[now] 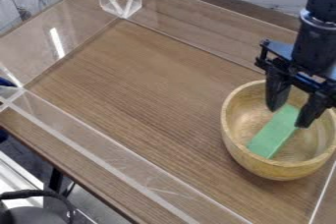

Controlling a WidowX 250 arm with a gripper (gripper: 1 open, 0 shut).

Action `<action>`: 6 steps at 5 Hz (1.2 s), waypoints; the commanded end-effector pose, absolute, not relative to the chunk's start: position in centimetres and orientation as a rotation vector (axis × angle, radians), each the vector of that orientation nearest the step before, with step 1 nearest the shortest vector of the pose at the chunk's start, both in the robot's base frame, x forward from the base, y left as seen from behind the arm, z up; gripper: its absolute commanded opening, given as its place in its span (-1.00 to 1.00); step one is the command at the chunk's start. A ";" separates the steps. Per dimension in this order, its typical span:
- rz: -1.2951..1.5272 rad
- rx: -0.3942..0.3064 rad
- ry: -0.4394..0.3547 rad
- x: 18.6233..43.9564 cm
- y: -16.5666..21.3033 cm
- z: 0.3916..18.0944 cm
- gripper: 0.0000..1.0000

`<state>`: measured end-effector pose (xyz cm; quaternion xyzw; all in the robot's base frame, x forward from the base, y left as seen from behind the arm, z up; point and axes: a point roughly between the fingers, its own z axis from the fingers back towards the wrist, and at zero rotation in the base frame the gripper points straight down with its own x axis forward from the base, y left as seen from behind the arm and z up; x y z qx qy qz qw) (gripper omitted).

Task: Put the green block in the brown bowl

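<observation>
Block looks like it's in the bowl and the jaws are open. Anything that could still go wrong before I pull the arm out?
The gripper straddles the green block, fingers low inside the brown bowl. A slanted retreat could catch the rim and drag or tip the bowl. The block lies flat across the bowl's bottom, so a finger brushing it is unlikely to flip it out. The bowl also sits near the table's right edge, leaving little margin if shoved.

We are seeing a bright green block (277, 132) lying in a light-brown bowl (250, 141) showing faint wood grain. The tool (298, 110) is looking black. The tabletop (144, 81) is showing brown wood streaks under clear, glinting walls (59, 41).
</observation>
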<state>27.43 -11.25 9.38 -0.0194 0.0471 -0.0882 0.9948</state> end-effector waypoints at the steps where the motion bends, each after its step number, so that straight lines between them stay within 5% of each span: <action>1: -0.169 -0.064 0.007 28.5 -11.2 11.7 -1.00; 2: -0.163 -0.064 0.010 28.7 -11.1 11.5 -1.00; 3: -0.155 -0.066 0.008 28.7 -10.9 11.9 1.00; 4: -0.147 -0.066 0.007 28.7 -10.7 12.1 1.00; 5: -0.143 -0.066 0.008 28.9 -10.6 12.1 -1.00; 6: -0.137 -0.065 0.008 29.1 -10.4 11.9 -1.00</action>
